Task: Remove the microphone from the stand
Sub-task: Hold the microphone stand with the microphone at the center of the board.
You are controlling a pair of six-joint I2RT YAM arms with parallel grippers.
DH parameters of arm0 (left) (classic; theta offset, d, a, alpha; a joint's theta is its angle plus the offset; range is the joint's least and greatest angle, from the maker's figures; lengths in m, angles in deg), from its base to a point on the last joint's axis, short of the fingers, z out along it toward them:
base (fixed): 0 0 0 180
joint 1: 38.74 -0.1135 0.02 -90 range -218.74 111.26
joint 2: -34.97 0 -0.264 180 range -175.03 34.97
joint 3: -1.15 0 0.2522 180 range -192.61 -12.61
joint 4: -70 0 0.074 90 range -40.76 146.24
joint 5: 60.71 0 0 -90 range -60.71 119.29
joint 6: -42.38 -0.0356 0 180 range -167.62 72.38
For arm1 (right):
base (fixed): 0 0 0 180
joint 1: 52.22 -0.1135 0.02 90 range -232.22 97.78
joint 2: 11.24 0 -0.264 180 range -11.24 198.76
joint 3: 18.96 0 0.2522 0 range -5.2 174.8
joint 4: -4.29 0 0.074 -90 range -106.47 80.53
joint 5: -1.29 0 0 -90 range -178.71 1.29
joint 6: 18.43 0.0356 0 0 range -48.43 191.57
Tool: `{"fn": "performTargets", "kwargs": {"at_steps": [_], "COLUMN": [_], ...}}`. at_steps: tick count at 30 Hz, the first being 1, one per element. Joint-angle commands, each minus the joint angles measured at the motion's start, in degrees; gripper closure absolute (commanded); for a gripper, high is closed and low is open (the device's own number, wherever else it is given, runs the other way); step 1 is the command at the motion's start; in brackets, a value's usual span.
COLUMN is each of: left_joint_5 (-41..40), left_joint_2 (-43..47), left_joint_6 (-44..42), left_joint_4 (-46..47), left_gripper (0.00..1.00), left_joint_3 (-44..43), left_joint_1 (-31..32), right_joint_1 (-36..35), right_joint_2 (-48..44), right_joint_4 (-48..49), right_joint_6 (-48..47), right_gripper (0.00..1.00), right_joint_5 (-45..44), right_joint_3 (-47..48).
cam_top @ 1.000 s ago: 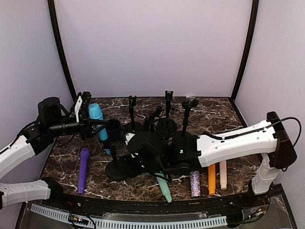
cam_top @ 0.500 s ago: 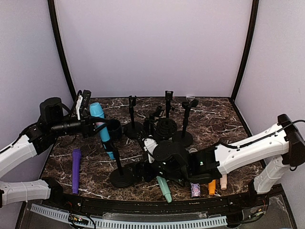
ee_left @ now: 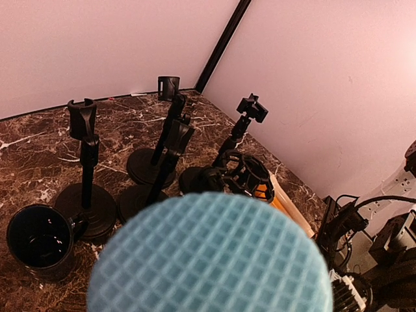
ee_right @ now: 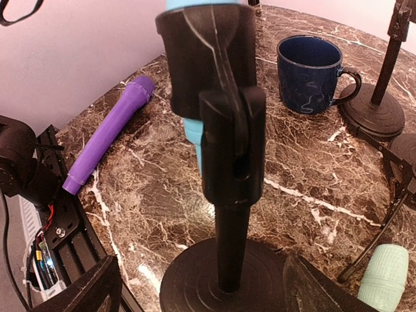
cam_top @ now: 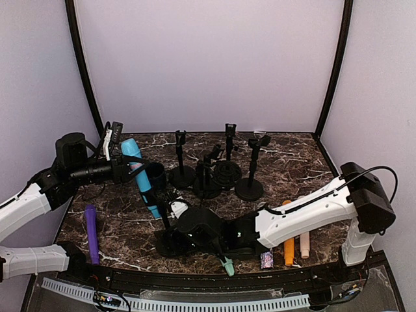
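At stand base (ee_right: 260, 270), R gripper (ee_right: 205, 289) wide open; L gripper (cam_top: 132, 172) grips mic (cam_top: 130, 151).

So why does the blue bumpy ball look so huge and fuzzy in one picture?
Left wrist view: the blue microphone sits right at the lens, so it looks huge and soft, while the stands behind are sharper. Right wrist view: the stand clip is close too and slightly blurred. Top view: even light, no strong glare.

Dark marble-patterned table (cam_top: 296, 162): purple plastic microphone (cam_top: 91, 233) lying flat, left side. Dark blue glossy mug (cam_top: 155, 175) upright. Orange cylinder (cam_top: 288, 251) beside cream cylinder (cam_top: 304, 246), front right.
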Motion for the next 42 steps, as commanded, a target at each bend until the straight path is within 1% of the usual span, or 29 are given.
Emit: {"fn": "performTargets", "kwargs": {"at_steps": [1, 10, 15, 17, 18, 22, 23, 26, 29, 33, 39, 42], "left_joint_5": [2.5, 4.6, 5.3, 5.8, 7.0, 9.0, 9.2, 8.7, 5.6, 1.4, -0.9, -2.5], "left_joint_2": [1.0, 1.6, 1.8, 1.9, 2.1, 2.6, 2.8, 3.0, 2.1, -0.4, -4.0, -4.6], "left_joint_6": [1.1, -1.0, -1.6, -1.9, -2.6, -3.9, -4.1, -4.3, -3.4, -2.6, -3.6, -4.4], "left_joint_4": [3.3, 3.3, 3.3, 3.5, 4.2, 5.0, 5.0, 4.9, 3.0, -1.0, -5.8, -6.8], "left_gripper": [1.00, 1.00, 1.00, 1.00, 1.00, 1.00, 1.00, 1.00, 1.00, 1.00, 1.00, 1.00], "left_joint_3": [-2.8, -1.9, -1.6, -1.4, -0.9, -0.1, -0.1, -0.4, -1.9, -6.5, -13.4, -14.6], "left_joint_1": [0.2, 0.2, 0.2, 0.1, 0.2, 0.2, 0.2, 0.2, 0.1, 0.1, 0.1, 0.0], "right_joint_1": [1.4, 2.2, 2.4, 2.5, 2.6, 2.5, 2.5, 2.3, 1.9, 0.9, -0.2, -0.3], "right_joint_2": [1.7, 5.3, 6.4, 6.8, 7.4, 8.2, 8.4, 8.8, 8.8, 9.6, 10.2, 10.0], "right_joint_4": [1.6, 9.2, 12.9, 14.4, 15.5, 15.6, 15.6, 15.4, 15.5, 13.0, 11.6, 11.5], "right_joint_6": [-0.2, -5.3, -7.6, -8.3, -8.9, -9.7, -9.9, -10.5, -11.3, -12.5, -11.7, -11.0], "right_gripper": [0.17, 0.39, 0.50, 0.57, 0.68, 0.97, 1.00, 1.00, 1.00, 1.00, 1.00, 1.00], "right_joint_5": [0.0, 0.1, 0.1, 0.4, 0.8, 0.5, 0.2, -0.1, -0.4, -1.1, -1.8, -2.0], "right_joint_3": [1.7, 0.3, -0.4, -0.8, -1.1, -1.1, -1.2, -2.0, -3.2, -3.0, -3.6, -4.1]}}
